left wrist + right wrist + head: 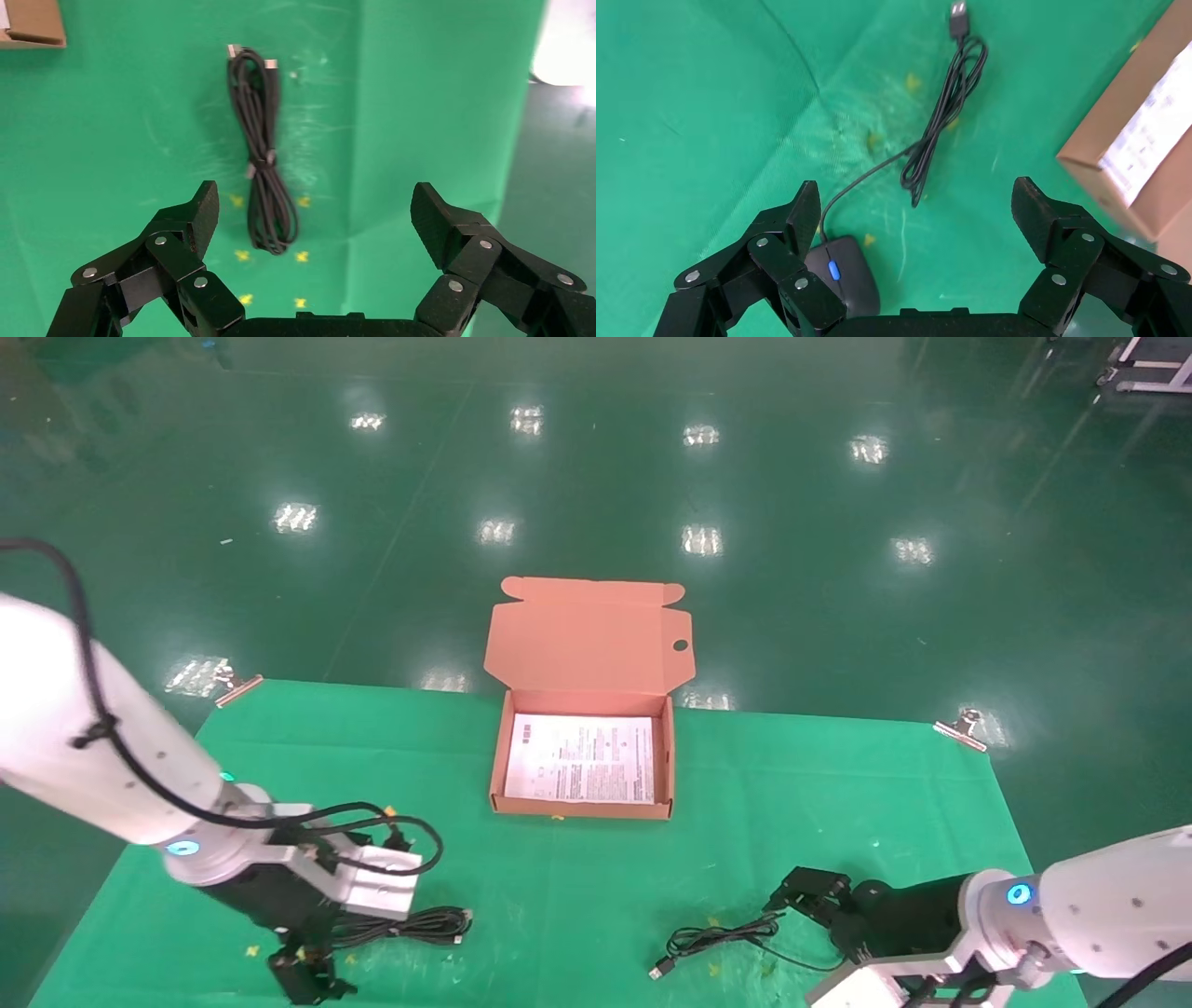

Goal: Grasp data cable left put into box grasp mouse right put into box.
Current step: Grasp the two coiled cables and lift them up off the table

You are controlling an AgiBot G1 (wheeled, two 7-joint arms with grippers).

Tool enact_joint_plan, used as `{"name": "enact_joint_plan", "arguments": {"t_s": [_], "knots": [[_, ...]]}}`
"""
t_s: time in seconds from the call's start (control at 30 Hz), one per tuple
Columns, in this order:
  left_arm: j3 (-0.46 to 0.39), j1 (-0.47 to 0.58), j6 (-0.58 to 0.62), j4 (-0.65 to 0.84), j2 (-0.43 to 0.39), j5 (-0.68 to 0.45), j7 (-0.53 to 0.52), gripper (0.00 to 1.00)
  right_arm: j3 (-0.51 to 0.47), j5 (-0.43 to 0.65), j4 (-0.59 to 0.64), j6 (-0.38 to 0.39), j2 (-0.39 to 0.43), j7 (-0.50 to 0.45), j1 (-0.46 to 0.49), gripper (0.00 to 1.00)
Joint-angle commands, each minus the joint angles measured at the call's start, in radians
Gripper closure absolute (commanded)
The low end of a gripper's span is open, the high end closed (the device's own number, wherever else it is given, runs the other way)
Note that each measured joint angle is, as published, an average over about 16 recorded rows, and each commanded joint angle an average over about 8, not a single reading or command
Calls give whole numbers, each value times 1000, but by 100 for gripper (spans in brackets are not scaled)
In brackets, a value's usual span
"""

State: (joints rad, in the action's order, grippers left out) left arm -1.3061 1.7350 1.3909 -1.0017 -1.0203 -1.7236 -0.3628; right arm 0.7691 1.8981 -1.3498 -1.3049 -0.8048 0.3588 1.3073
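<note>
Below, my left hand (pixel 313 210) hovers wide open over the data cable (pixel 261 151), a thin black multi-loop bundle lying near the desk's (pixel 577 896) front-left, long axis across the desk, plugs toward the box (pixel 585 758). My right hand (pixel 912 207), likewise wide, stands above the black oval mouse (pixel 843 275), its cord (pixel 944 105) looped leftward.
</note>
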Motion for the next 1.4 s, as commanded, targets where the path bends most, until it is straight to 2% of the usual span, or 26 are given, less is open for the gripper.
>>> {"name": "enact_joint_plan", "arguments": {"t_s": [0.03,0.33,0.53,0.8,1.13,1.17,1.2,1.4], "knots": [[-4,-10,-26,25,-18,-17,-8,0,9,41,2,24,-13,-22,-9,0],[-26,-38,-115,154,-98,-87,-10,0,42,185,31,84,-79,-138,-43,0],[-24,-65,-176,241,-129,-96,5,0,58,262,94,118,-141,-206,-49,0],[-1,-89,-217,407,-170,-54,56,0,66,304,222,143,-235,-259,-23,0],[46,-111,-248,586,-209,27,150,0,71,322,364,176,-312,-269,4,0],[51,-113,-250,602,-212,36,157,5,70,322,375,180,-316,-271,6,5],[55,-116,-252,614,-214,43,163,15,70,324,384,183,-320,-273,7,17],[80,-126,-271,677,-223,78,192,90,67,323,421,202,-336,-271,10,92]]}}
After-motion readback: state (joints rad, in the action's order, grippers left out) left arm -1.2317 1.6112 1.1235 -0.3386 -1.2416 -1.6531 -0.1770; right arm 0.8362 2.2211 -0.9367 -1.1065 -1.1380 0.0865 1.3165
